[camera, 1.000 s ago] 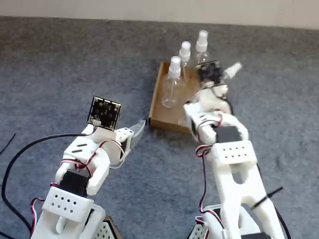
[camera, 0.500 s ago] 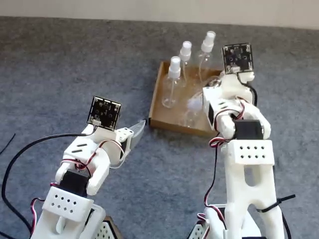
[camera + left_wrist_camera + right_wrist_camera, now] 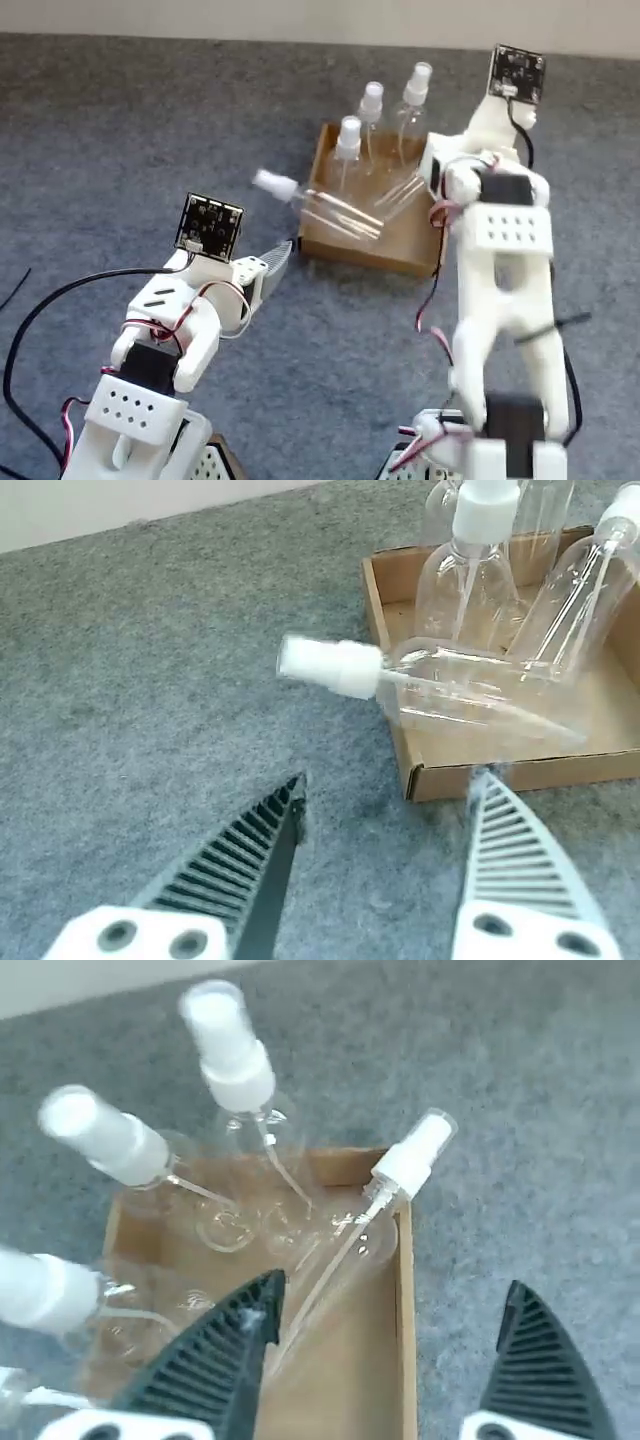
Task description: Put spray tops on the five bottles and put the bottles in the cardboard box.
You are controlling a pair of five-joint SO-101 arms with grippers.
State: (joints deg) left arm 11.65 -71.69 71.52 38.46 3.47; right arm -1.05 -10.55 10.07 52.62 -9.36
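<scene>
Cardboard box sat on the grey carpet, ahead of both arms and nearer the right one. All five bottles were at the box, and each one I could see in full carried a white spray top.

Upright bottles: three, standing together along the far side of the box.

Leaning bottle: tilted inside the box at the side by the right arm. Its spray top was just beside that side's wall, and its dip tube was visible through the clear body.

Tipped bottle: on its side, with the body over the box floor at the corner nearest the left arm. Its neck crossed the box wall and its white top stuck out over the carpet. Could not tell whether it rested on the wall or merely passed above it.

Left gripper: low over the carpet, short of the box and pointing at its near corner. Jaws were spread wide with nothing between them. The tipped bottle lay just beyond the fingertips, apart from them.

Right gripper: held above the box, looking down into it. Jaws were spread wide and empty. The leaning bottle lay below and between the two fingers without contact.
</scene>
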